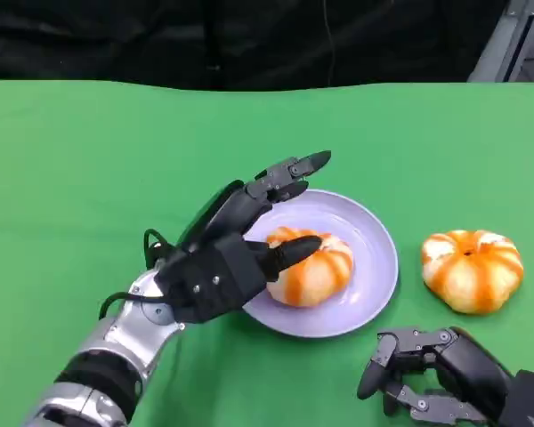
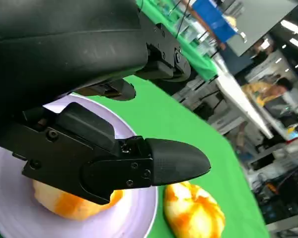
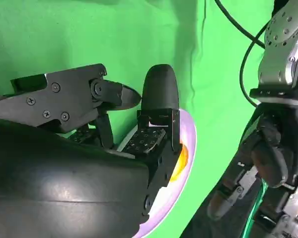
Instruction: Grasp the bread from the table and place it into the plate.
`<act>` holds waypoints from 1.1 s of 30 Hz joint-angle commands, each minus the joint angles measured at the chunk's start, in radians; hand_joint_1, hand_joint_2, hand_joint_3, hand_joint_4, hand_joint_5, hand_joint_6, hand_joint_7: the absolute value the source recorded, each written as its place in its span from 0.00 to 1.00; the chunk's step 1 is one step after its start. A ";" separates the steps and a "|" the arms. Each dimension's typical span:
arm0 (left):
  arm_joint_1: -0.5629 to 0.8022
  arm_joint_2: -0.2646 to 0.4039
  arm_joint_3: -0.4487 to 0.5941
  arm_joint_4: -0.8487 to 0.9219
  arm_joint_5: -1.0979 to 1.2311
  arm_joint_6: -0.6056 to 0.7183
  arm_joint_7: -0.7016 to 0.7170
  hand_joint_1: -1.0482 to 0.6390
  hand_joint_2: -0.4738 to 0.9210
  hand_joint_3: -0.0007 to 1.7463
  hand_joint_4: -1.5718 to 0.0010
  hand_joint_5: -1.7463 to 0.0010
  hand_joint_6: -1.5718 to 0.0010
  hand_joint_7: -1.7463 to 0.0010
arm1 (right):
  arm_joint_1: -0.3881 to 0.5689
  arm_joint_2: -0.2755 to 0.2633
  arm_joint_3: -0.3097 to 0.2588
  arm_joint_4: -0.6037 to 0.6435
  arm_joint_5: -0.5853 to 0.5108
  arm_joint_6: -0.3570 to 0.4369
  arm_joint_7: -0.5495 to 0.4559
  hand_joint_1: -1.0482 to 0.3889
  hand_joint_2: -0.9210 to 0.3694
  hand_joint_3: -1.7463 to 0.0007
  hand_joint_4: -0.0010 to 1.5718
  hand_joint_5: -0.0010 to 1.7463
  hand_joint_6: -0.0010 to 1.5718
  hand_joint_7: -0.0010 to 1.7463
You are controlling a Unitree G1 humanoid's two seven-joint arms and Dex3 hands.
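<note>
Under the spread fingers [image 1: 294, 169] of our left hand [image 1: 222, 267], one bread [image 1: 310, 265] already lies in the purple plate [image 1: 369, 240]. The thumb reaches across the top of this bread and the longer fingers stretch out above the plate's far rim, apart from one another and clamped on nothing, as far as we can tell. We judge this placing done, with only the lifting away of the left hand remaining. A second bread [image 1: 472, 269] sits on the green worktop [image 1: 89, 160], well beyond the thumb tip and outside the plate. Our right hand [image 1: 445, 374] rests low on the worktop near it, fingers loosely curled and holding nothing. If the task covers both breads, the second one is not yet grasped.
</note>
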 commanded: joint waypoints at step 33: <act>0.250 -0.025 0.272 -0.259 -0.539 -0.101 -0.381 0.16 1.00 0.25 0.58 0.98 0.76 0.99 | -0.017 -0.013 -0.018 0.075 0.016 -0.060 0.017 0.71 0.00 0.73 0.47 0.87 0.52 0.62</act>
